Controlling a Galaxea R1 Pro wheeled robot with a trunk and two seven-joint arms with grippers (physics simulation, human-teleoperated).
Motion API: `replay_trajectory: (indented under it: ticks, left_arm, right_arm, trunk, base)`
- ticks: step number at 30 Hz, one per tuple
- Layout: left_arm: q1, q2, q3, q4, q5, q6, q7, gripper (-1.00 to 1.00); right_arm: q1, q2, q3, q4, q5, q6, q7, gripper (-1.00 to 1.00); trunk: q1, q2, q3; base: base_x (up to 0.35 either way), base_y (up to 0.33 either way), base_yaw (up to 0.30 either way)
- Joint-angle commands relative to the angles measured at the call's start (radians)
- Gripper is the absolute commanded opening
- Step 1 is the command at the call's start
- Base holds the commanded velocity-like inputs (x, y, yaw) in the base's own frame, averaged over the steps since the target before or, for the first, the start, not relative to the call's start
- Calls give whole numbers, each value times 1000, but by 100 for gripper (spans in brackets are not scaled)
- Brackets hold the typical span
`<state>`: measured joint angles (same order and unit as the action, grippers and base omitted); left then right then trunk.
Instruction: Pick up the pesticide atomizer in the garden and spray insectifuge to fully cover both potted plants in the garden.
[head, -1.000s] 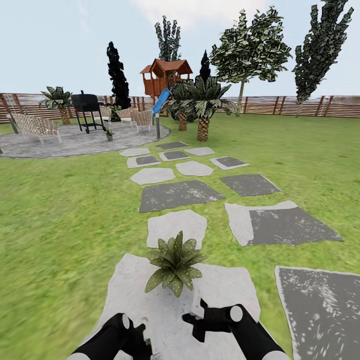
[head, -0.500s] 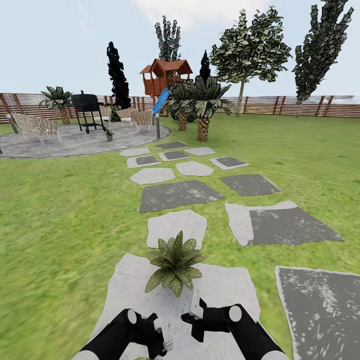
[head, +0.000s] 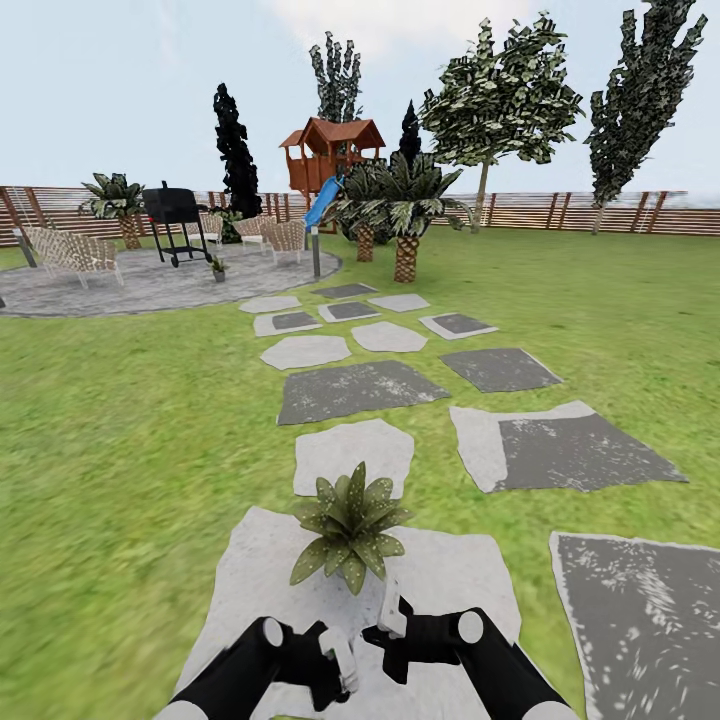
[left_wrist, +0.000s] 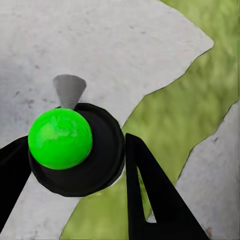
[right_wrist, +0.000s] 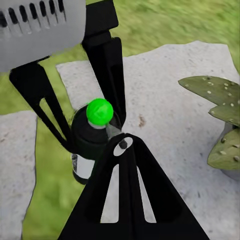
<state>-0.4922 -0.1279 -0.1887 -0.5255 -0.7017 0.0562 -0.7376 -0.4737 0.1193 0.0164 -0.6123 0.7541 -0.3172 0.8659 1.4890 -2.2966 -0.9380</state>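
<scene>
Left gripper (head: 340, 662): clamped on the pesticide atomizer (left_wrist: 75, 150), one black finger on each side of the dark body. In the left wrist view you're looking straight down on it, bright green mark on top. It shows in the right wrist view (right_wrist: 92, 137) too.

Pesticide atomizer: down low in the head view, held over the pale stepping stone (head: 440, 580) right in front of the robot, just on the near side of the potted plant. White bits between the two grippers (head: 338, 655) are parts of the grippers.

Right gripper (head: 392, 625): sitting right beside the left one, pretty much nose to nose with it. Honestly can't tell how far its fingers are spread; from its own camera they overlap into one black wedge (right_wrist: 127, 185).

Potted plant (head: 350, 525): low rosette of pointed green leaves on the far edge of that same stone. Leaves are dotted with whitish specks, easy to see up close from the right wrist.

Second potted plant (head: 218, 267): tiny, way off on the grey paved circle (head: 140, 290), near the black grill (head: 175, 215) and the chairs (head: 70, 252).

Garden: lawn (head: 120, 430), stepping stones running away toward the circle, palms (head: 405, 215), a wooden playhouse (head: 330, 150) with a blue slide, slatted fence (head: 600, 212) along the back.
</scene>
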Motion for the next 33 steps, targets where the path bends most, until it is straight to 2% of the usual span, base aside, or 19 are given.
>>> replay_trajectory:
  ticks: [1,3,6,19,29,30,32,33]
  left_arm:
    - [0,0,-1,-1,20,-13,-4,-100]
    - [0,0,-1,0,41,-33,-3,-100]
    - [1,1,-2,1,47,-41,-3,-100]
    - [1,-2,0,3,52,-45,-5,-100]
    - [0,-16,0,7,53,-45,-5,-100]
    - [0,-16,0,7,61,-45,-5,-100]
    - [0,-16,-2,7,99,-47,-5,-100]
    - [0,-16,-3,7,104,-47,-5,-100]
  right_arm:
    - [0,0,-1,-1,8,-5,1,-100]
    - [0,0,-1,-1,8,-5,1,-100]
    - [0,0,-1,-1,8,-5,1,-100]
    - [0,0,-1,-1,8,-5,-1,-100]
    - [0,0,-2,-1,8,-6,-2,-100]
    - [0,0,-2,-1,8,-6,-2,-100]
    - [0,0,-2,-1,8,-6,-2,-100]
    - [0,0,-2,-1,8,-6,-2,-100]
  trunk:
    - [0,0,-1]
    - [0,0,-1]
    - [0,0,-1]
    - [0,0,-1]
    - [0,0,-1]
    - [0,0,-1]
    - [0,0,-1]
    - [0,0,-1]
  base:
    - [0,0,0]
    - [0,0,0]
    - [0,0,0]
    - [0,0,0]
    - [0,0,0]
    - [0,0,0]
    - [0,0,0]
    - [0,0,0]
